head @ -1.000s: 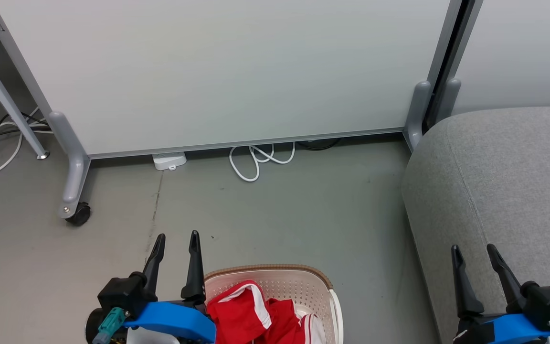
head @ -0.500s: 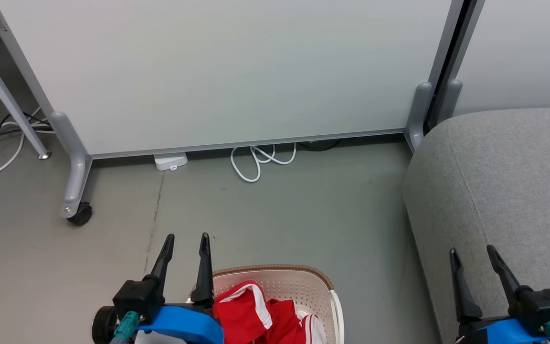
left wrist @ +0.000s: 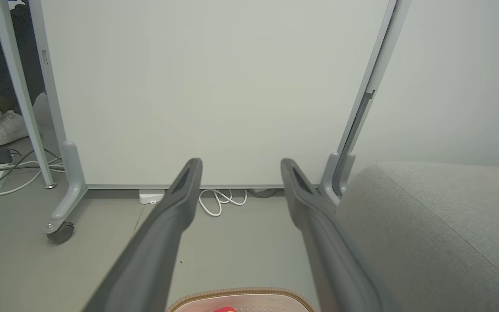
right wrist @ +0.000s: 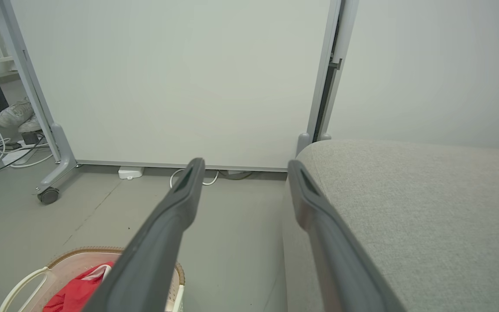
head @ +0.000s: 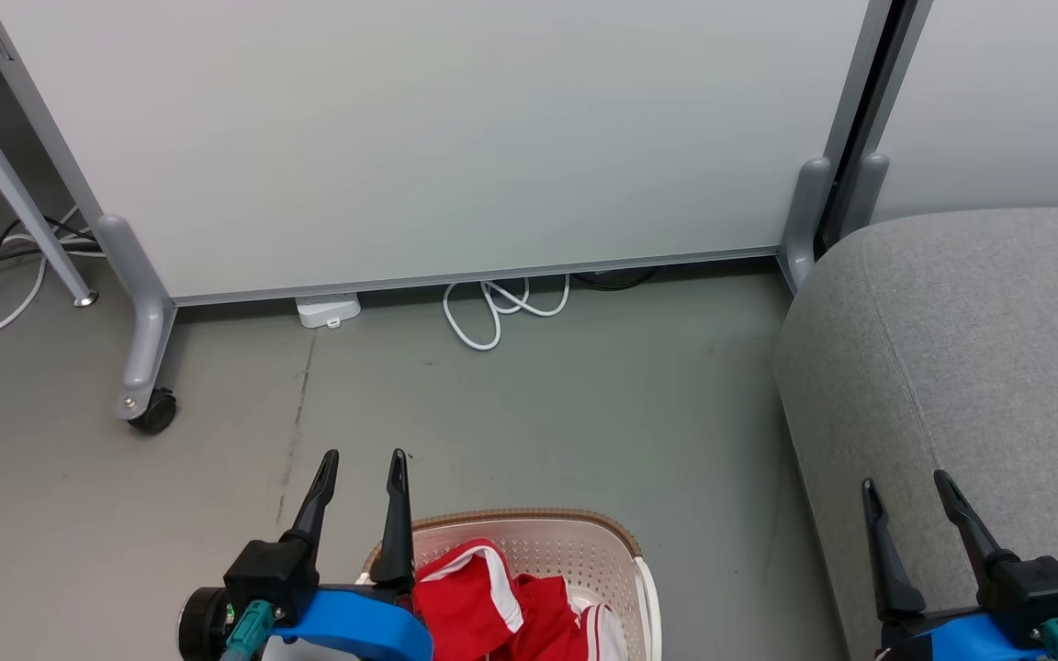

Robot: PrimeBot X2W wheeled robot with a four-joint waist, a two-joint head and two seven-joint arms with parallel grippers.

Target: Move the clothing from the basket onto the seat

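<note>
I have two grippers, both with jaws spread wide and holding nothing: my left gripper [head: 365,456] hangs by the left rim of the one basket [head: 529,517], my right gripper [head: 905,480] above the edge of the one seat [head: 970,349]. The clothing [head: 469,597] lies inside the basket as a red, white-striped heap whose pieces I cannot count.

No text, label, brand, number or sign can be read in any view. The visible folds of the clothing [head: 467,599] show only red fabric and white stripes, with no legible lettering.
</note>
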